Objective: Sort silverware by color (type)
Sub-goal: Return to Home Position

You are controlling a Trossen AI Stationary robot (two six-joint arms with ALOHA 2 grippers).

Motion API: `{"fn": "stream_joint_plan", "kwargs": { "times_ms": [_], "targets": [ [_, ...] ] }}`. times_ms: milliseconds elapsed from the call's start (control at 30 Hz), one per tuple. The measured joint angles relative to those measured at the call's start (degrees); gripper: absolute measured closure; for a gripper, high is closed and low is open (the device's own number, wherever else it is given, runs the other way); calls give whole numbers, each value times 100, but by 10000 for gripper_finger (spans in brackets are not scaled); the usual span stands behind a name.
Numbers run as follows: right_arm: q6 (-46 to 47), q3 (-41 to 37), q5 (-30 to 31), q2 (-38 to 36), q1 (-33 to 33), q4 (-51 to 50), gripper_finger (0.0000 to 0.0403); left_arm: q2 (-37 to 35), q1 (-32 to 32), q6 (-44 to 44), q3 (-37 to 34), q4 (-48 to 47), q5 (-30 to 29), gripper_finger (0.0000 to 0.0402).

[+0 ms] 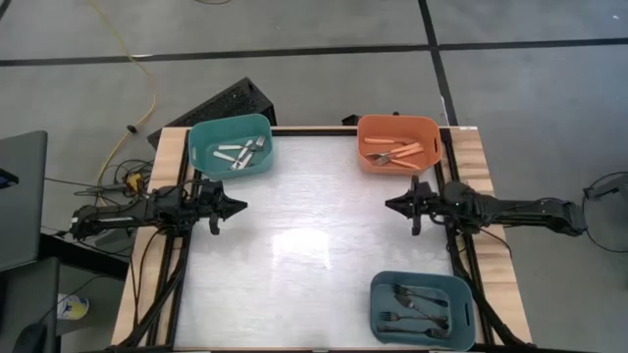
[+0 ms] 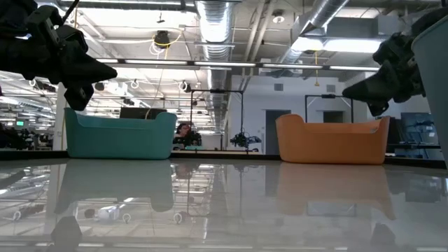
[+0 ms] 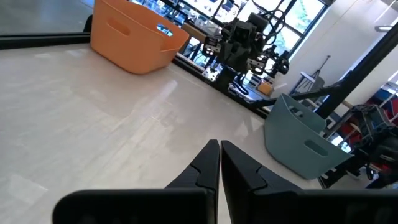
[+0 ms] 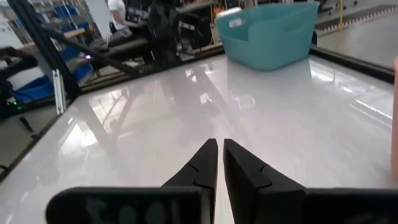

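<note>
My left pincer (image 1: 239, 206) hung above the left side of the desk (image 1: 294, 245), about midway along that edge, with its tip pointing across toward the right side. Its two fingers (image 3: 205, 163) were clenched together with only a thin slit between them, and nothing was held in them. My right pincer (image 1: 391, 205) mirrored it above the right side of the desk and pointed back at the left one. It too was clenched on nothing, its fingers (image 4: 202, 160) pressed side by side. The two tips faced each other, well apart, across the bare middle of the desk. From table height both pincers sat clear above the surface, the left pincer (image 2: 112, 71) in front of the green bin and the right pincer (image 2: 346, 89) in front of the orange one.

The silverware lay sorted in three bins. The green bin (image 1: 201, 147) stood at the far-left corner of the desk and held a few white-handled forks (image 1: 243, 153) lying crossed over one another. The orange bin (image 1: 365, 137) stood at the far-right corner and held a few orange-handled forks (image 1: 397, 154). The blue bin (image 1: 378, 304) stood at the near-right corner, just beside my right arm, with several black forks (image 1: 420, 306) on its floor. I could not tell the exact count in any bin
</note>
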Motion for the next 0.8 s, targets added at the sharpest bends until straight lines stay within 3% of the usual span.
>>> {"fn": "stream_joint_plan", "kwargs": {
  "times_ms": [800],
  "targets": [
    [-2,-7,11,-2,0,-465,349,0,0,-7,0,-4,2,401]
  ]
}}
